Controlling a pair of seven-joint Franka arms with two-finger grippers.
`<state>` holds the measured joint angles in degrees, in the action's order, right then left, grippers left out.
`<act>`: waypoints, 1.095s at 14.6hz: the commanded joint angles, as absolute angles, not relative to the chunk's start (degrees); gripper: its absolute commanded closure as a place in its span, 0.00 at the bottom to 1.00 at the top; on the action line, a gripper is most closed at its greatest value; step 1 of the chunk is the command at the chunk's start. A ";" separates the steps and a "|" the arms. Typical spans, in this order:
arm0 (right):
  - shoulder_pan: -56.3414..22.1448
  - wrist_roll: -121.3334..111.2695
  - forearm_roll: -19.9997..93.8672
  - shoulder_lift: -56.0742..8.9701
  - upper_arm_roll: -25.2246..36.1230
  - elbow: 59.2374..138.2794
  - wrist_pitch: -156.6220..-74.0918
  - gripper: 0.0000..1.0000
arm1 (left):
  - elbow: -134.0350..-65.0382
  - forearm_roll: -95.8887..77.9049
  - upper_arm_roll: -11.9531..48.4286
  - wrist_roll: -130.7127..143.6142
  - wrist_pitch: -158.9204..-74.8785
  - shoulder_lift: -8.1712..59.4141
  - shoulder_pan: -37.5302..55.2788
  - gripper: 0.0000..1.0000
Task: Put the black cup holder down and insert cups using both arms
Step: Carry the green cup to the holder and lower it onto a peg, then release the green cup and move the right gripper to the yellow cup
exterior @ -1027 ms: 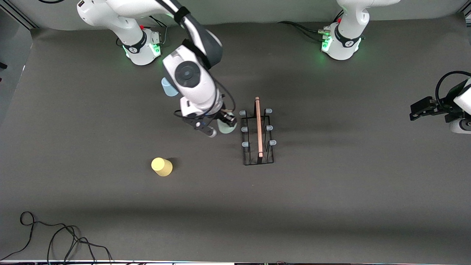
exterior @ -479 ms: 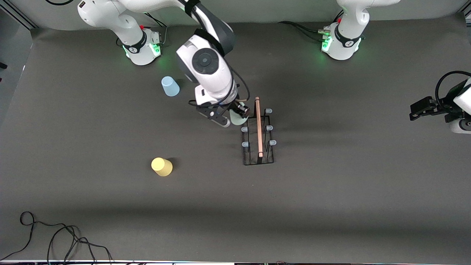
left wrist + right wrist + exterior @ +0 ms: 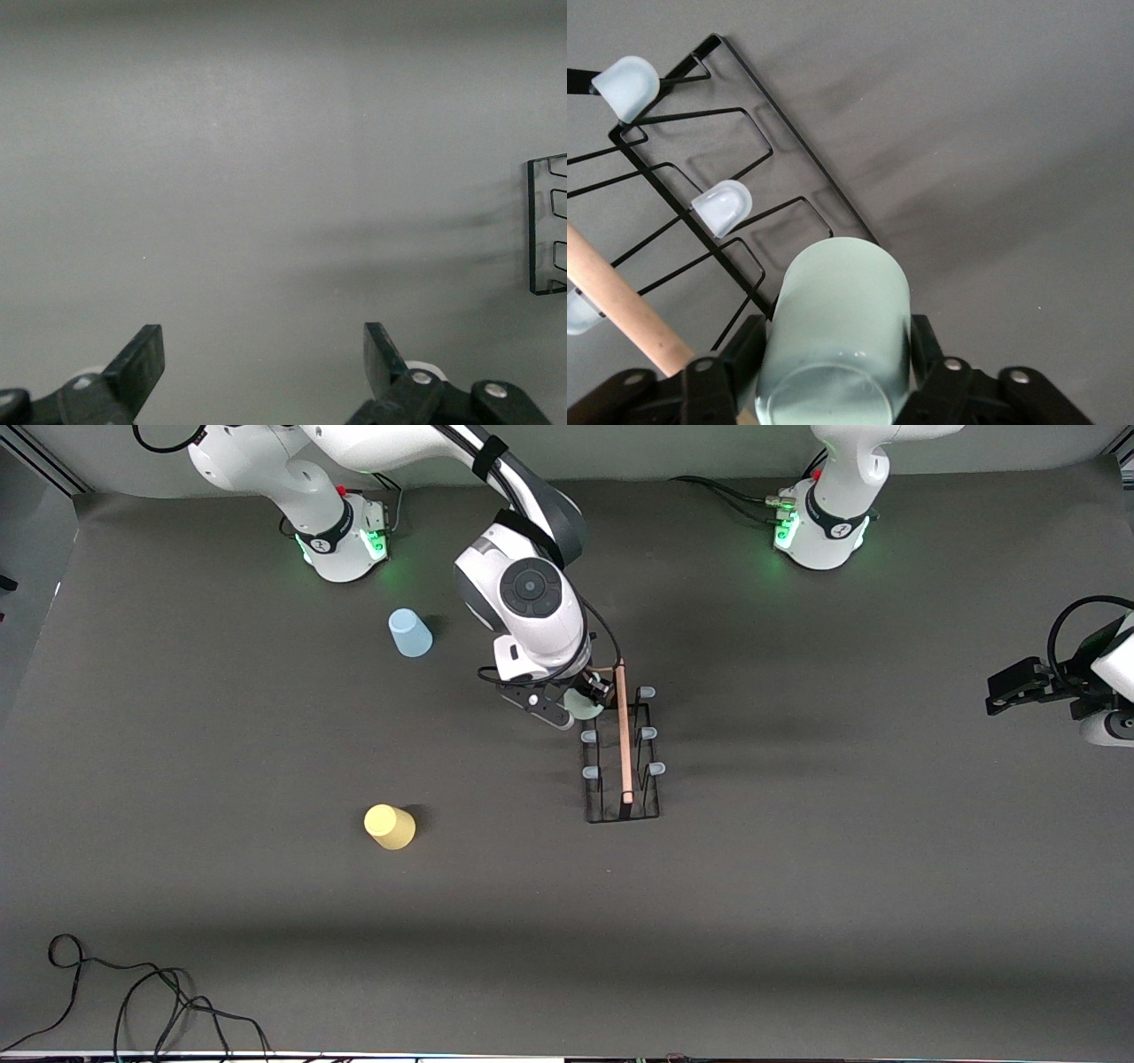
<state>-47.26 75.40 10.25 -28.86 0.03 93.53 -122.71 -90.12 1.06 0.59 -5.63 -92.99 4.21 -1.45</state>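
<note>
Right gripper [image 3: 833, 372]: fingers [image 3: 713, 385] flank the pale green cup [image 3: 837, 336]; grip or release cannot be told. The cup sits between them, over the black cup holder [image 3: 623, 755] corner peg nearest the right arm's base. Yellow cup [image 3: 389, 826] and light blue cup [image 3: 409, 632] stand apart on the desk [image 3: 797, 912]. Left gripper [image 3: 264, 367] waits, fingers spread, over bare desk.

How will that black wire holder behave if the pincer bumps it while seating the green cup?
The black cup holder looks like thin wire, so probably light and apt to slide on the table. It is tall and narrow under its wooden handle, so it may tip. The right pincer holds the green cup at it.
</note>
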 commanded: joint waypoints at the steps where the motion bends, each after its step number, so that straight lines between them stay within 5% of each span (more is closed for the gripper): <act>1: -47.55 77.07 10.99 -29.62 0.35 91.58 -122.52 0.02 | -90.35 1.76 0.62 -5.54 -92.11 3.43 -1.05 0.00; 6: -46.67 76.21 10.72 -29.01 0.79 89.13 -120.95 0.01 | -90.35 1.76 0.62 -5.80 -92.11 3.34 -1.05 0.00; 9: -43.26 70.17 10.28 -28.30 1.84 83.69 -109.64 0.01 | -90.35 1.76 0.62 -5.71 -92.11 3.34 -0.97 0.00; 16: -26.39 47.23 10.28 -27.95 2.20 80.68 -104.24 0.01 | -90.26 1.76 0.62 -5.54 -92.28 3.43 -0.70 0.00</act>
